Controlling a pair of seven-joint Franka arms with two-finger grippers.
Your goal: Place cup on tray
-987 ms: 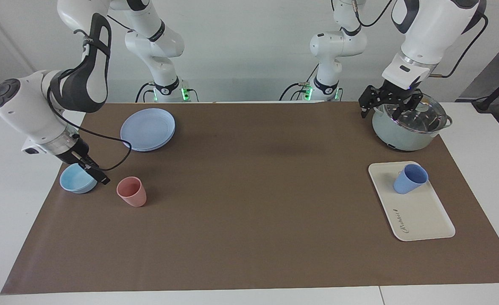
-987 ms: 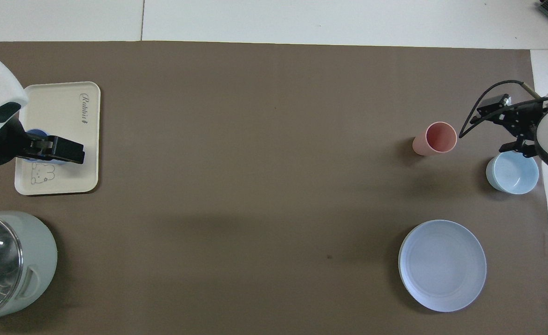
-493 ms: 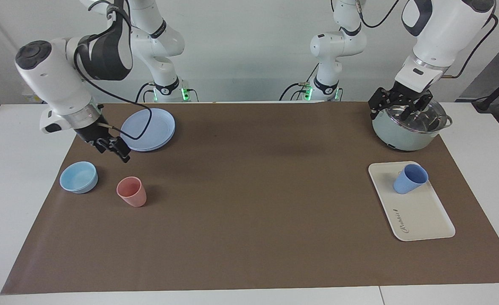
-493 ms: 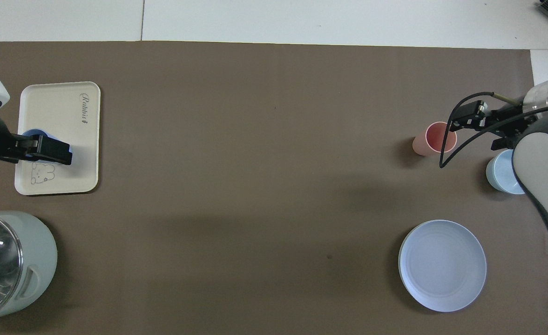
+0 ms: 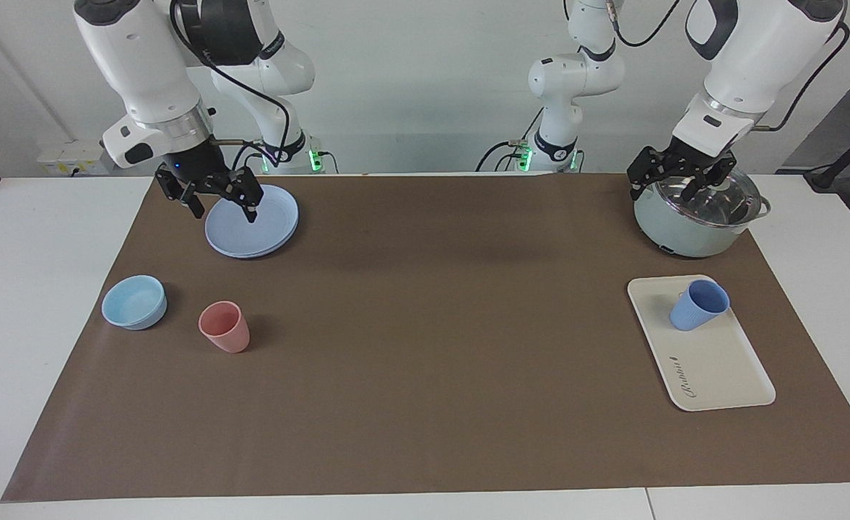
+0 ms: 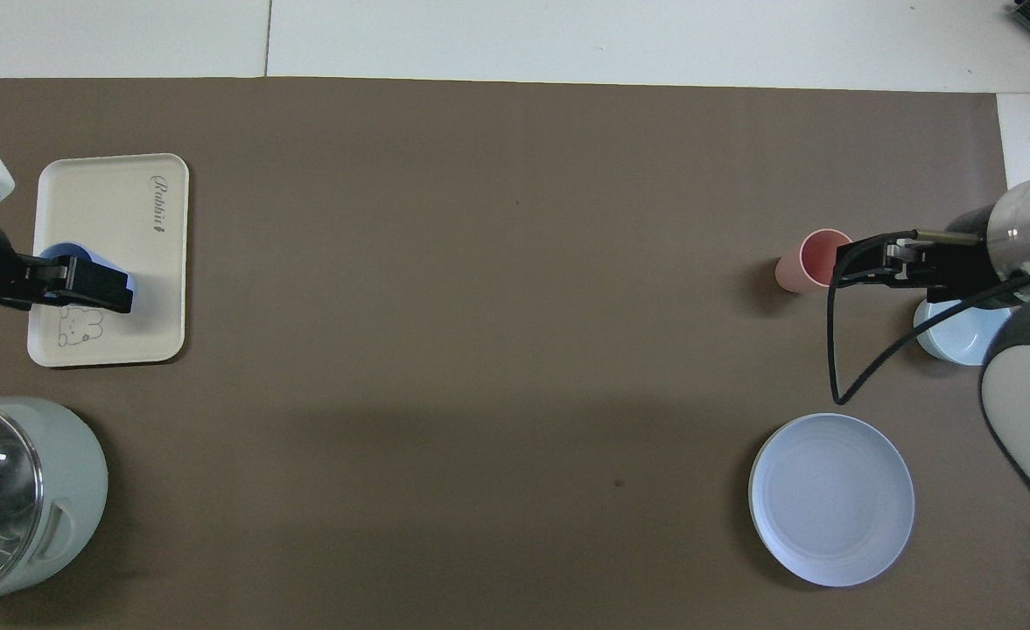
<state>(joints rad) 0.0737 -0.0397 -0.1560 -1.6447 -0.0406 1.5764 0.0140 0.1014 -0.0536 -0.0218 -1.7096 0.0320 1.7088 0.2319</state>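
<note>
The periwinkle-blue cup (image 5: 697,305) stands upright on the cream-white tray (image 5: 713,368), at the tray's end nearer the robots. Nothing holds it. My left gripper (image 5: 659,193) hangs open and empty over the tray, well above and apart from the cup. In the overhead view this raised gripper (image 6: 86,287) covers most of the cup (image 6: 58,255) on the tray (image 6: 112,219). My right gripper (image 5: 224,211) is open and empty, up in the air roughly over the pink cup.
A grey-green pot with a glass lid (image 5: 692,217) stands nearer the robots than the tray. Toward the right arm's end are a pink cup (image 5: 224,326), a low light-blue bowl (image 5: 134,302) and the plate. A brown mat (image 5: 425,325) covers the table.
My right gripper rose from beside the light-blue bowl and swung sideways, ending roughly over the pink cup. The left gripper shifted slightly over the tray. The cup and tray stayed put.
</note>
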